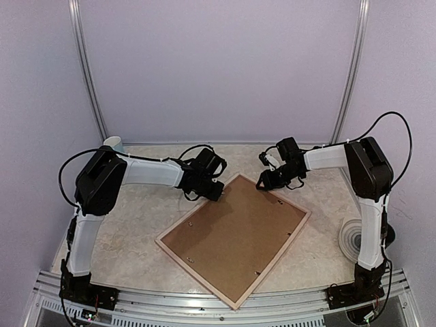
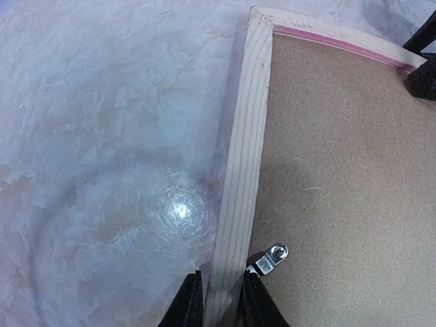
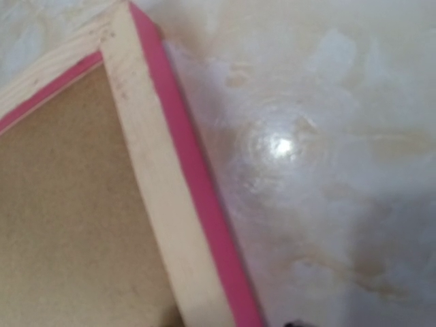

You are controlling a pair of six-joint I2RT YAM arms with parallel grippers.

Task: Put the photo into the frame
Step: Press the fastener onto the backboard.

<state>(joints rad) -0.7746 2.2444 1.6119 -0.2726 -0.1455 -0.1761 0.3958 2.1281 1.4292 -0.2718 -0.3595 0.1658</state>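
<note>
The frame (image 1: 193, 270) lies back up and skewed on the table, pale wood rails around a brown backing board (image 1: 235, 235). My left gripper (image 1: 210, 193) is at its far left rail. In the left wrist view the black fingers of that gripper (image 2: 219, 276) stand one on each side of the wood rail (image 2: 245, 150), closing on it, beside a small metal tab (image 2: 272, 257). My right gripper (image 1: 269, 182) hovers at the far corner's right rail. The right wrist view shows the rail with its pink edge (image 3: 157, 197), but the fingers hardly show. The photo is out of view.
A pale cup (image 1: 113, 143) stands at the back left corner. A white coil (image 1: 351, 238) lies by the right arm's base. Walls close in on three sides. The right gripper's dark tip (image 2: 426, 68) shows at the frame's far corner.
</note>
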